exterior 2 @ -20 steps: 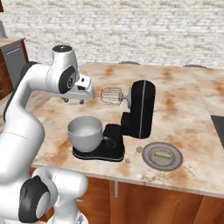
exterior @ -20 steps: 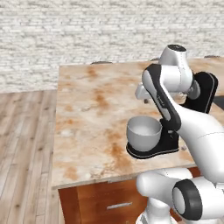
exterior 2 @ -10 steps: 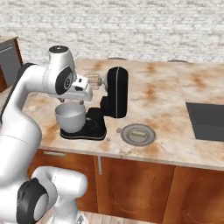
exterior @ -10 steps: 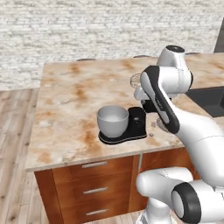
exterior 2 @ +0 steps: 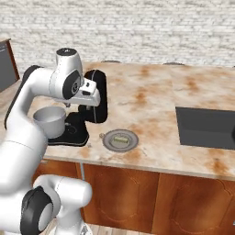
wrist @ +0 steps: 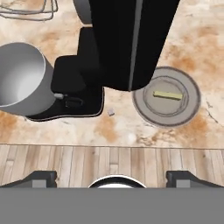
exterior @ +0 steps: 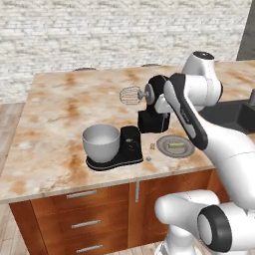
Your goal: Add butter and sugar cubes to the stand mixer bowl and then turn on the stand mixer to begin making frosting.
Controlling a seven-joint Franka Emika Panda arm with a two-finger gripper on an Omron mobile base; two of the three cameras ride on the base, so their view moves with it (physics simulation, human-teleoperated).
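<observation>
From the left base view, the stand mixer bowl [exterior: 101, 142] sits empty on the stand mixer [exterior: 130, 139], near the bench [exterior: 60, 114] front edge. Right base view: the butter [exterior 2: 120, 138] lies on the plate [exterior 2: 110, 143] beside it. Hand view: the pincer [wrist: 112, 177] is spread wide and empty, so it should descend straight over the butter before closing.

The white Franka arm with dark joints is rising from its rounded white base, bending at a high elbow and folding forward and down toward its wrist. The upper links are arching above the claw; the forearm is sloping down behind it. The claw [wrist: 112, 177] is pointing downward, and its two small dark fingertips [wrist: 40, 177] are standing far apart, one at each side of the hand view, with nothing between them. The jaws are gaping wide and gripping nothing. In the right base view the white wrist block [exterior 2: 88, 93] is sitting level just above the claw, which itself is hard to make out there.
</observation>
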